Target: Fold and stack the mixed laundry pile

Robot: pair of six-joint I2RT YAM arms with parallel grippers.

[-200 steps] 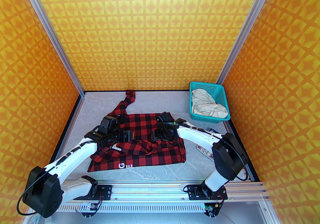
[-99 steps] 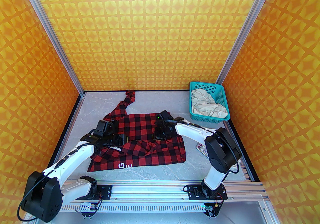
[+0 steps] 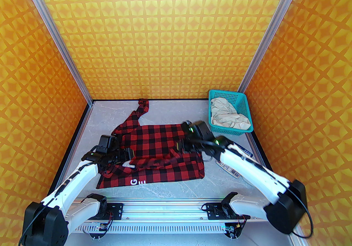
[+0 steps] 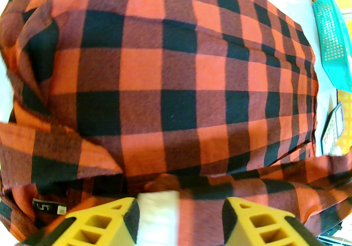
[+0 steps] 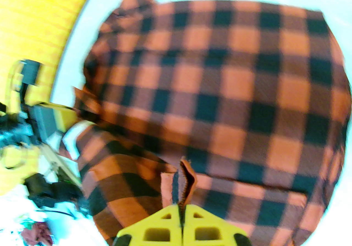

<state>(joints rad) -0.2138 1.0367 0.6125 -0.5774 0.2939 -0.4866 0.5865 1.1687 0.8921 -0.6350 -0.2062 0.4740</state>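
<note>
The red-and-black check shirt (image 3: 162,140) lies spread on the grey table, white lettering (image 3: 136,182) at its near hem. A raised fold runs taut between both grippers. My left gripper (image 3: 129,156) is at the shirt's left side; in the left wrist view its fingers (image 4: 249,218) stand apart with bunched check cloth (image 4: 176,74) and a white strip (image 4: 158,212) filling the gap. My right gripper (image 3: 180,147) is shut, pinching an upright fold of the shirt (image 5: 183,179) at its right side. The cream garment (image 3: 229,115) lies crumpled in the basket.
The teal perforated basket (image 3: 242,99) stands at the back right against the wall, also seen as the teal basket (image 4: 330,36) from the left wrist. A grey calculator (image 3: 228,168) lies under my right forearm. Patterned orange walls close three sides.
My right gripper shut on the shirt and moved right and back as its elbow swung out to the right. The left gripper drew left, stretching the fold between them.
</note>
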